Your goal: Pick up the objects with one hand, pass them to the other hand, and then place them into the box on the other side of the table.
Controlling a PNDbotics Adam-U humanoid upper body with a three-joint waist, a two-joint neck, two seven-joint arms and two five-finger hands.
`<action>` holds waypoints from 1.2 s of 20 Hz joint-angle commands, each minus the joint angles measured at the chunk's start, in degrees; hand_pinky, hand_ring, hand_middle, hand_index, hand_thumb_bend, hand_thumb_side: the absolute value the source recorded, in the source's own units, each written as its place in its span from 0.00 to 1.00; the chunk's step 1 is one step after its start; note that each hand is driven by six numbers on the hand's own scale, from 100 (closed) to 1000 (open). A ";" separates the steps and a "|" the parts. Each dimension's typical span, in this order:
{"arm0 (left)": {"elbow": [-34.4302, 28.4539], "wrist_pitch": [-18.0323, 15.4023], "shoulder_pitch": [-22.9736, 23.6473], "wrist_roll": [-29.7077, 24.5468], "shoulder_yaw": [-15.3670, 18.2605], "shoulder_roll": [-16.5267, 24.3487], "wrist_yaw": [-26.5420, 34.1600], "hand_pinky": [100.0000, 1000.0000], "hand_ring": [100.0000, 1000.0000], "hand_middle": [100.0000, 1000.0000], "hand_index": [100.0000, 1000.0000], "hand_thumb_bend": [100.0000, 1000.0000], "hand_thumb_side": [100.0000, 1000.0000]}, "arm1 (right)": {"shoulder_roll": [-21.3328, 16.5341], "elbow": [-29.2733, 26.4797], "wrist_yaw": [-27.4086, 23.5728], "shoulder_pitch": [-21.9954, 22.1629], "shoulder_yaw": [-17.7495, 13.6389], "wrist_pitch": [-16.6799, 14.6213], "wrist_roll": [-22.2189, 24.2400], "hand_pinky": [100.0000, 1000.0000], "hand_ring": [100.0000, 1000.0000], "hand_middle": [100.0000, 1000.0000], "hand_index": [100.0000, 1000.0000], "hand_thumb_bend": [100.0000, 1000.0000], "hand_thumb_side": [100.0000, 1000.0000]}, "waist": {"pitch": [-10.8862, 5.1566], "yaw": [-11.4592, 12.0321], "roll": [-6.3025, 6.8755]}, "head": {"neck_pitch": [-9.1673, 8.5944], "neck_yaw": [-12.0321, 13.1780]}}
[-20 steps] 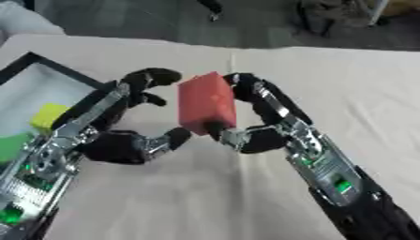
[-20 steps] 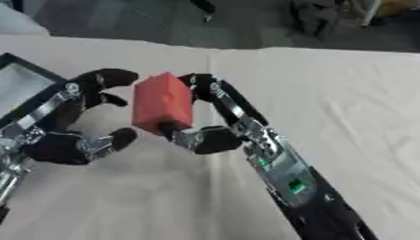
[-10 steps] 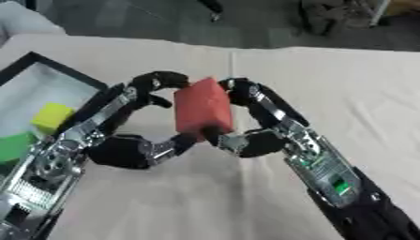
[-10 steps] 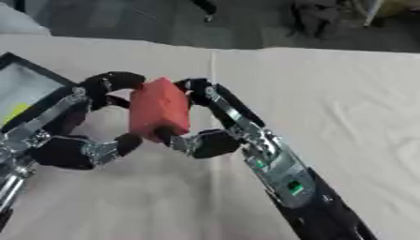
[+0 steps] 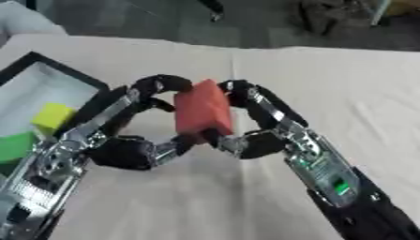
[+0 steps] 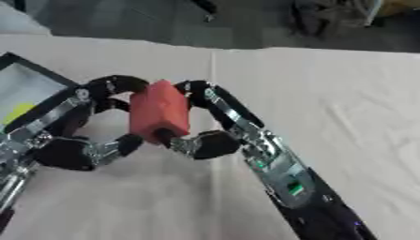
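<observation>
- Right, the red block (image 5: 203,112), matte and soft-edged like foam, hangs above the cloth-covered bench (image 5: 344,89), caught between both hands.
- Right hand (image 5: 261,133): fingers (image 5: 240,91) curled over the block's top edge, thumb tucked under its lower corner.
- Left hand (image 5: 127,147): fingers arched onto the upper left corner, thumb touching the bottom.
- Black-rimmed box (image 5: 49,77) sits at the left, pale inside, holding a yellow cube (image 5: 51,116) and a green piece (image 5: 15,146).
</observation>
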 commanded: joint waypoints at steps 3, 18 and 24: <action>-0.61 1.01 -0.89 1.58 -0.10 0.35 -0.15 0.77 0.94 0.85 0.88 0.35 0.33 | 0.15 -0.72 -0.58 -0.95 -0.04 -0.13 0.02 0.55 0.33 0.16 0.38 0.00 0.21 | -0.58 0.03 -0.07 | 0.06 0.48; -0.99 2.24 -0.79 2.42 -0.26 0.46 -3.98 0.80 0.96 0.87 0.90 0.42 0.41 | 0.26 -0.81 -1.81 -1.08 -0.27 -1.33 0.22 0.55 0.33 0.15 0.38 0.00 0.19 | -0.52 -0.14 -0.08 | 0.12 1.17; -0.93 1.88 -0.79 1.00 -0.49 0.50 -4.20 0.79 0.95 0.85 0.88 0.41 0.38 | 0.29 -0.74 -1.86 -1.12 -0.22 -1.37 0.56 0.55 0.33 0.15 0.37 0.00 0.19 | -0.52 -0.16 -0.07 | 0.56 1.11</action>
